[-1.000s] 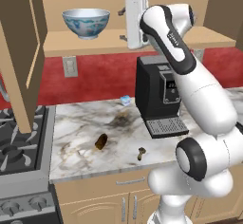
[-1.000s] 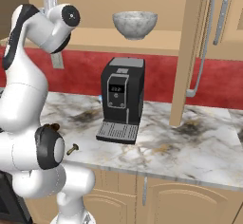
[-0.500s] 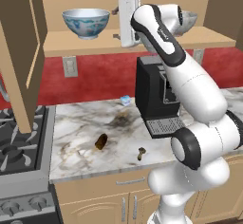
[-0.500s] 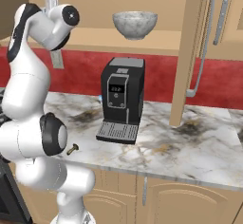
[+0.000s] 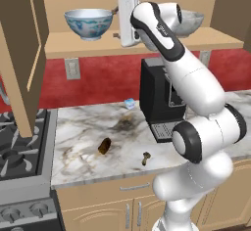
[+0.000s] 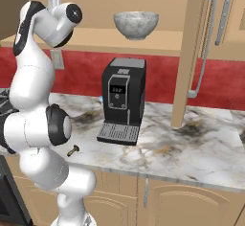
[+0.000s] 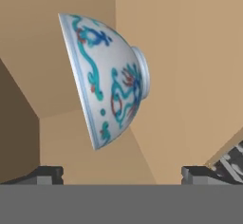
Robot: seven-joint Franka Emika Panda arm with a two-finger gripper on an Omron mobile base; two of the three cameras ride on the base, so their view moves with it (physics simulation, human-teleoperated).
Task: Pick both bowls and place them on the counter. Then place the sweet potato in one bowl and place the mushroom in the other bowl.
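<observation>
gripper (image 7: 121, 173) jaws spread wide, empty, raised at shelf height | blue-patterned bowl (image 5: 88, 23) sits on wooden shelf (image 5: 83, 45), left of hand | risk: rolled hand closing off-centre on the curved wall could knock the bowl off the shelf

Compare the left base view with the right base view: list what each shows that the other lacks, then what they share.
Left base view alone: the blue-patterned bowl on the shelf and the sweet potato on the counter.

Right base view alone: the tall cabinet door's long handle.

Both: the grey stone bowl on the shelf, the coffee machine, the mushroom near the counter's front edge, the stove, and the red wall.
</observation>
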